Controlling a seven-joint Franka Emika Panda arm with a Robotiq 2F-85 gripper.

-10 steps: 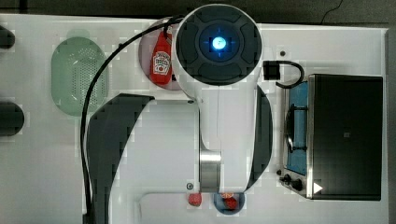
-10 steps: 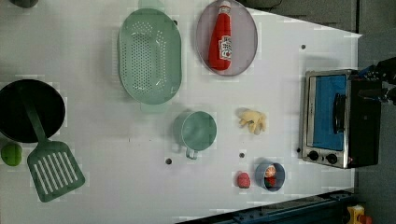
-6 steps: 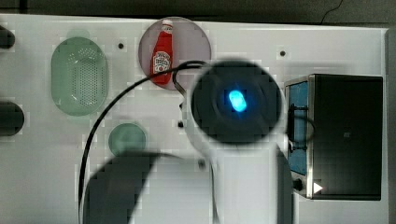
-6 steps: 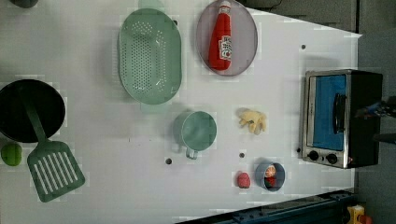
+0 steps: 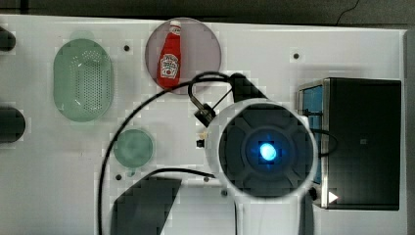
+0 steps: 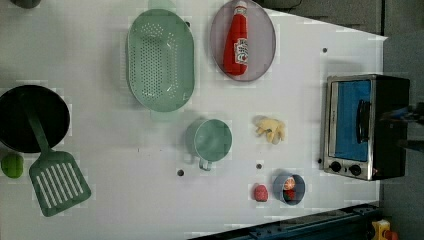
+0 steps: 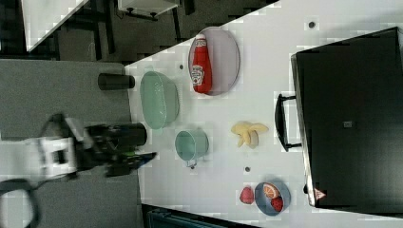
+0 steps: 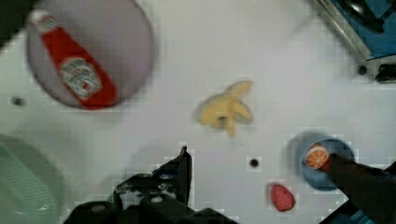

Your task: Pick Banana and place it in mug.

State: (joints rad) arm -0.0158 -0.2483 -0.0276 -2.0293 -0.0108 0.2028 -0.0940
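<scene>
The pincer [image 8: 257,156] is seen in the wrist view with its two dark fingers [image 8: 183,163] set wide apart, and nothing is held between them. It is carried well above the white table [image 6: 100,125], with the small, pale yellow, curved toy banana [image 8: 226,109] lying on the surface below and a little ahead of the fingers, untouched.

In the left view, the banana [image 6: 270,129] is found on the bare table between the small, round, translucent green plastic mug [image 6: 212,141] and the silver toaster oven with a blue door [image 6: 357,127]. It is placed near the mug but clearly apart from it. The mug stands upright and, as far as can be made out, is empty. Below the banana in the left view, a small red strawberry-like fruit [image 6: 260,192] and a small blue bowl [image 6: 290,188] are set side by side.

No part of the task is judged to be done: the banana has not been picked and the mug has not been filled. The whole sequence is left: the pincer must be lowered over the banana, closed on it, lifted, carried across to the mug and opened there.
</scene>
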